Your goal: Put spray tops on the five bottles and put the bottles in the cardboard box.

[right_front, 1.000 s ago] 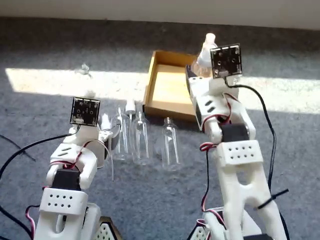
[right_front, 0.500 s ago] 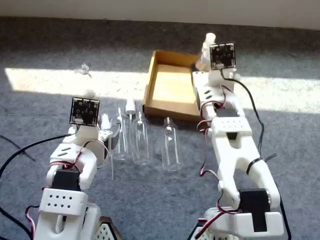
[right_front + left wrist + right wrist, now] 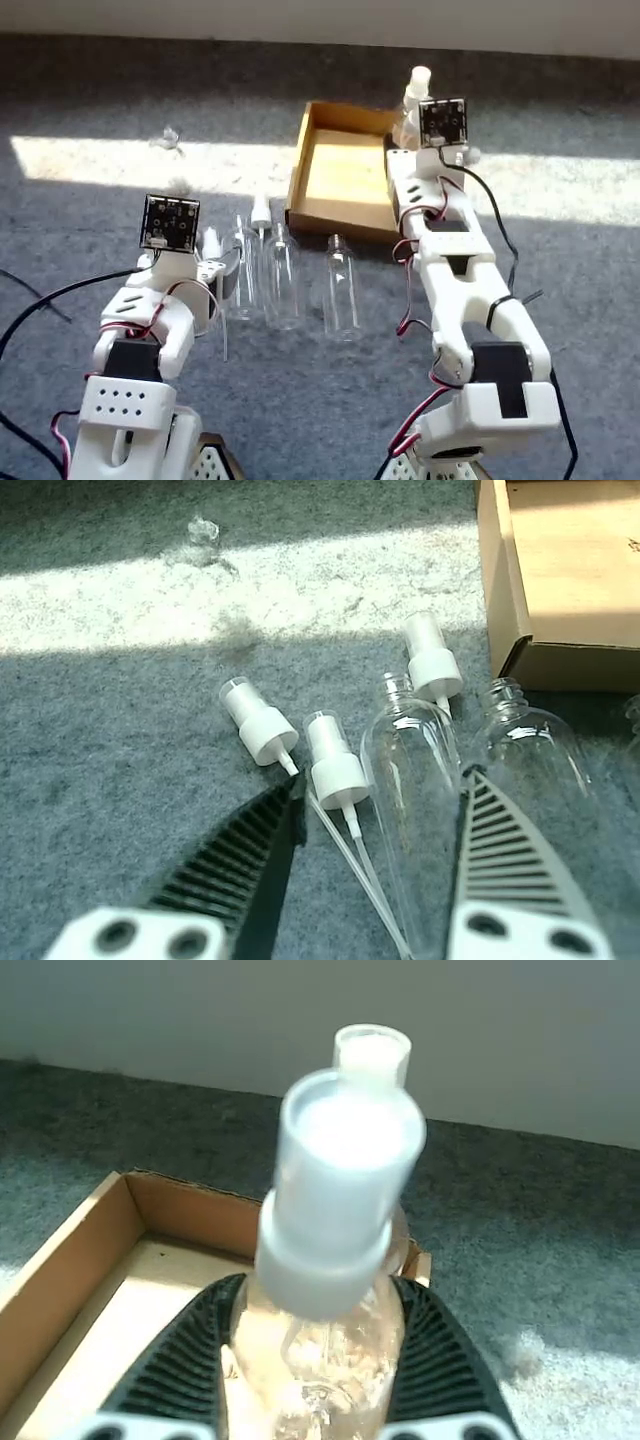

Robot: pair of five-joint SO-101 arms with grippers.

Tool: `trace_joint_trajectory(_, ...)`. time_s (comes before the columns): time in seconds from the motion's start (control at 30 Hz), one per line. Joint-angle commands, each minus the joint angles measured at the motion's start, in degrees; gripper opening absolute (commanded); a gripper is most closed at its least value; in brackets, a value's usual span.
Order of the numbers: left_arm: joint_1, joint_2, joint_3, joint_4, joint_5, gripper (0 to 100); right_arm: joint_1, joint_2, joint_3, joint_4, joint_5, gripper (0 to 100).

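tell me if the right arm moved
Yes, the right arm has stretched out lower beside the cardboard box's right wall, holding the capped bottle.

You are working on a grey carpet (image 3: 90, 330), with a bright band of sunlight (image 3: 80, 160) crossing the upper part of the high view. At top centre the open cardboard box (image 3: 298, 165) sits flat on it. Just below the box's near wall three clear bottles (image 3: 281, 280) lie on their sides without tops, necks toward the box: two side by side at centre left, the third bottle (image 3: 341, 290) apart to the right. Three white spray tops (image 3: 333, 760) lie loose by the left pair, one top (image 3: 432, 660) between their necks, and a small clear scrap (image 3: 168, 138) rests in the sunlit strip at upper left.
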Motion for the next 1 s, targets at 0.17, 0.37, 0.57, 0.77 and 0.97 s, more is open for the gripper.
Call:
trace_joint_trajectory(0.17, -0.31, -1.27, 0.57, -1.32, 0.62, 23, 0.57, 2.24, -2.95, -3.12, -0.44, 0.5)
trace_joint_trajectory(0.37, -0.31, -1.27, 0.57, -1.32, 0.62, 23, 0.57, 2.24, -2.86, -3.12, -0.44, 0.6)
trace_joint_trajectory(0.57, -0.31, -1.27, 0.66, -1.32, 0.62, 23, 0.57, 2.24, -2.77, -3.12, -0.44, 0.7)
trace_joint_trajectory(0.77, -0.31, -1.27, 0.66, -1.32, 0.62, 23, 0.57, 2.24, -2.77, -2.77, -0.44, 10.6)
trace_joint_trajectory(0.97, -0.31, -1.27, 0.66, -1.32, 0.62, 23, 0.57, 2.15, -2.77, -2.77, -0.44, 15.2)
